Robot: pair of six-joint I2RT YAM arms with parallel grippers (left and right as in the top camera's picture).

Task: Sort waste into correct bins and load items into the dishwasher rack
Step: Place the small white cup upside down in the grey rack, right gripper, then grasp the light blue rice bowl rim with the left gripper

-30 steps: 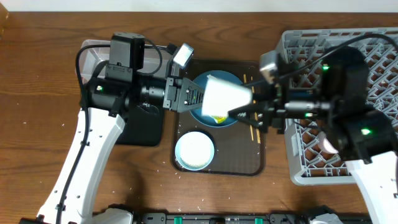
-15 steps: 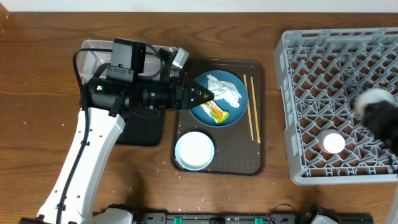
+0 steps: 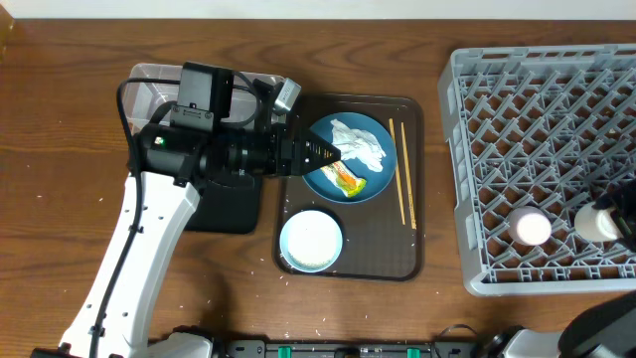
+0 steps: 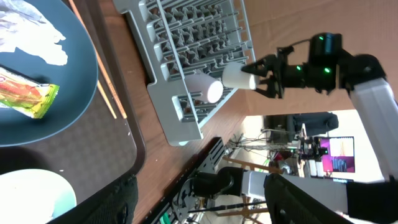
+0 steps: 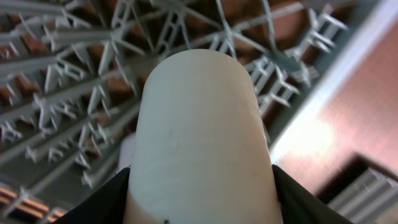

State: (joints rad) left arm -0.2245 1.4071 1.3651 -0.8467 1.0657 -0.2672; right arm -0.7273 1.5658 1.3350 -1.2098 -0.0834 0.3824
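Note:
The blue plate (image 3: 343, 159) on the brown serving tray holds the white tissue (image 3: 360, 144) and the snack wrapper (image 3: 348, 180). My left gripper (image 3: 326, 152) is open and empty at the plate's left edge; its wide-apart fingers (image 4: 199, 202) frame the table's front edge in the left wrist view. The chopsticks (image 3: 401, 185) lie right of the plate and the white bowl (image 3: 311, 239) sits in front. My right gripper (image 3: 621, 214) is shut on the white cup (image 3: 599, 221) over the grey rack's (image 3: 497, 119) front right, next to the pink cup (image 3: 532, 229). The cup (image 5: 202, 124) fills the right wrist view.
The clear tub (image 3: 149, 85) and the black tray (image 3: 234, 211) lie under my left arm, left of the brown serving tray (image 3: 412, 261). A few white rice grains dot the wood near the table's front edge (image 3: 298, 333).
My right arm has carried the white cup from above the blue plate rightward to the rack's front right, beside the pink cup. The left arm has barely moved.

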